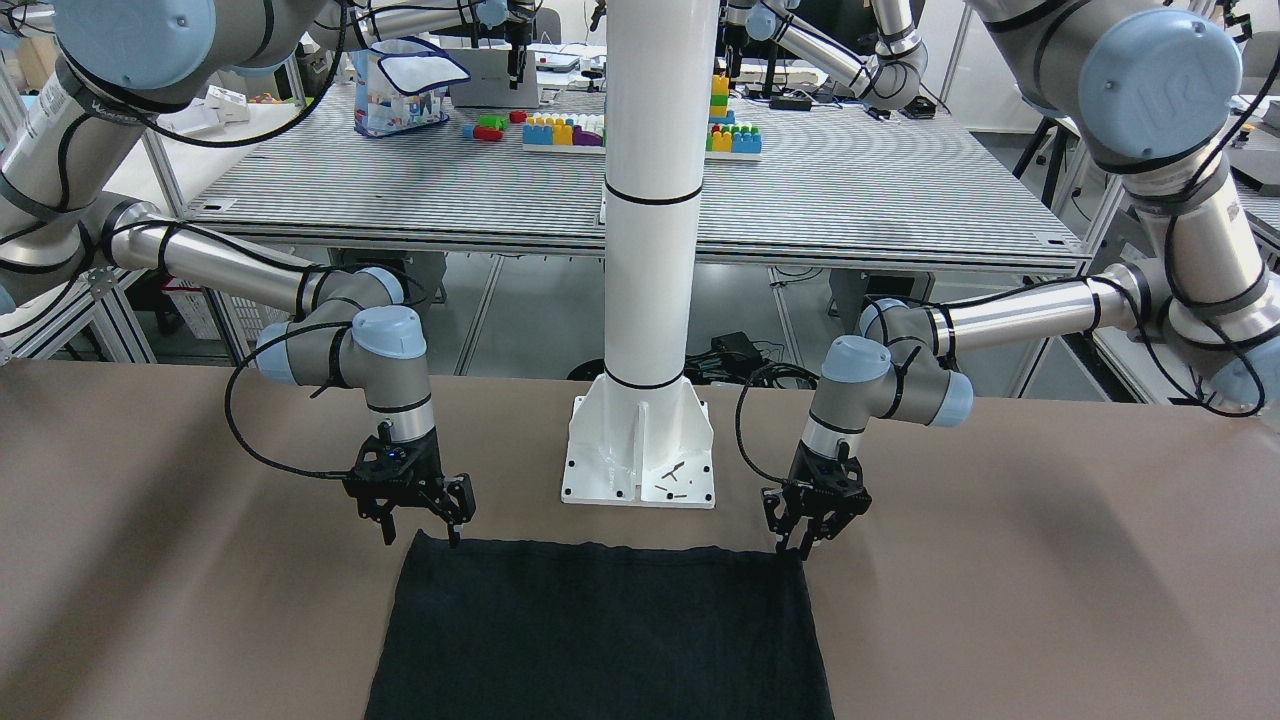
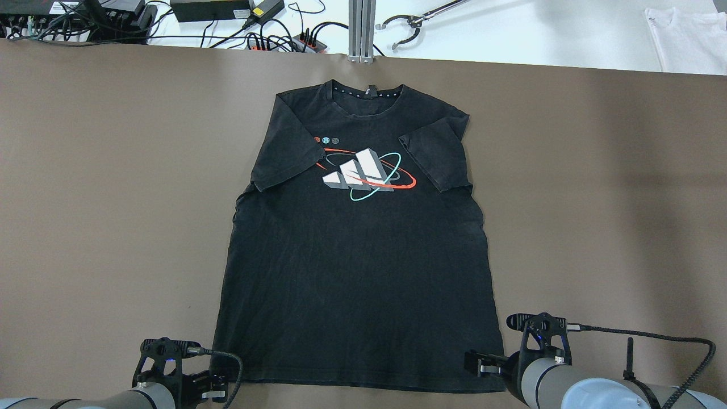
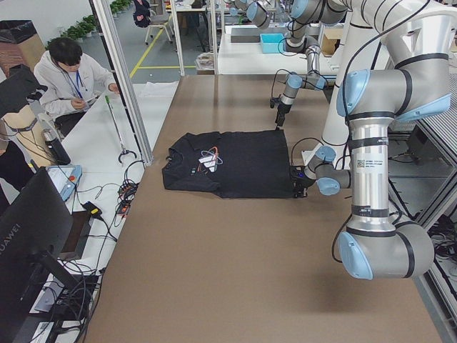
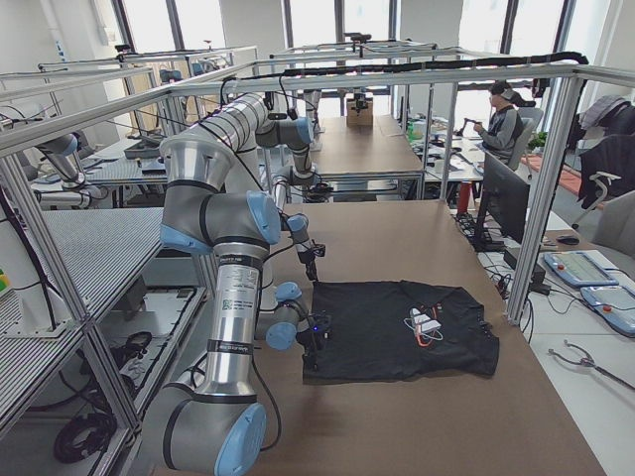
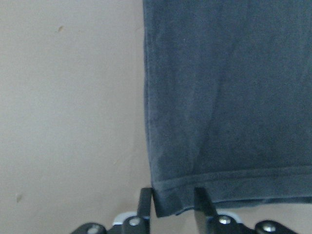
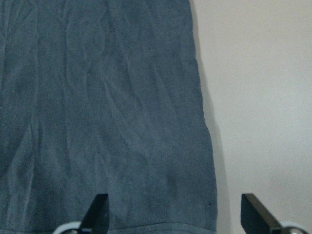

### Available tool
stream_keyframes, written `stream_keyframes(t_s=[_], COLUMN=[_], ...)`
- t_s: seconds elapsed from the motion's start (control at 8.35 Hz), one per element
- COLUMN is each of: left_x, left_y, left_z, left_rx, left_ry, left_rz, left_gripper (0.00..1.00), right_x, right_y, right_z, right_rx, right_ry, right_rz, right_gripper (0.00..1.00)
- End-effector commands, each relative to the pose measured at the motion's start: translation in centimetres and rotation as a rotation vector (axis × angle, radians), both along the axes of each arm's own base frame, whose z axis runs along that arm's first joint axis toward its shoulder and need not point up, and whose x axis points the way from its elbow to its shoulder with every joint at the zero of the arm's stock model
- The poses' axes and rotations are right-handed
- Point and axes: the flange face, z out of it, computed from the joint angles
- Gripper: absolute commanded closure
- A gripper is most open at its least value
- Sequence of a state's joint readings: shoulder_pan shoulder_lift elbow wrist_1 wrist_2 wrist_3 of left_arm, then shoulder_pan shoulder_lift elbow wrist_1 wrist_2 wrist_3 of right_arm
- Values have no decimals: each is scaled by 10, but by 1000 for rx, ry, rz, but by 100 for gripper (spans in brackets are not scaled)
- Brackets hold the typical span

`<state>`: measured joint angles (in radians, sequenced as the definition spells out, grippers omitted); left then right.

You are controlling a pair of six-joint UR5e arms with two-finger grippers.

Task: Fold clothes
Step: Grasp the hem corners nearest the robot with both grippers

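A black T-shirt [image 2: 358,255] with a white, red and teal logo lies flat on the brown table, collar away from me and hem towards me. It also shows in the front view [image 1: 600,630]. My left gripper [image 5: 173,204] stands at the hem's left corner; its fingers are about half open and closing, with the corner of the T-shirt [image 5: 234,97] between them. In the overhead view it [image 2: 218,392] sits at the lower left. My right gripper [image 6: 175,214] is wide open over the hem's right corner of the T-shirt [image 6: 97,97], and shows in the overhead view [image 2: 477,363].
The white pillar's base plate [image 1: 640,460] stands just behind the hem, between the two grippers. Cables and power bricks [image 2: 216,11], a grabber tool [image 2: 414,23] and a white cloth [image 2: 687,34] lie on the white surface past the table's far edge.
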<state>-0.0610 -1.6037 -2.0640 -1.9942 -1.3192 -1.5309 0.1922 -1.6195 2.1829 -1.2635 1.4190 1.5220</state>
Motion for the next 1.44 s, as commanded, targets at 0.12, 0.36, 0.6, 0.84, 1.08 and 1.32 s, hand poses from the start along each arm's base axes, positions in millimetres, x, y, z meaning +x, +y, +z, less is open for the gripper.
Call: stream_keyframes(t_s=[0.12,0.36,0.6,0.84,1.08,1.32], left_x=[2,2,3,3,4,4], left_y=[2,1,2,1,1,2], left_z=[1,0,-4,-6,-7,-8], left_rx=[3,4,3,3,3,4], left_ry=[-2,0,8,12,14,15], left_rz=[2,-1,2,1,1,2], left_gripper=[100,100,100,100,100,100], right_x=[-1,-3,-9,-13,-10,-16], right_y=[0,2,15,25,34,40], right_z=[-3,-3,-1,8,24,32], right_rx=[-1,0,2,-3,-1,-1], right_ry=[-9,-7,-4,17,54,70], right_rz=[-4,-6,-34,-54,-67,-80], right_gripper=[5,5,7,22,43,49])
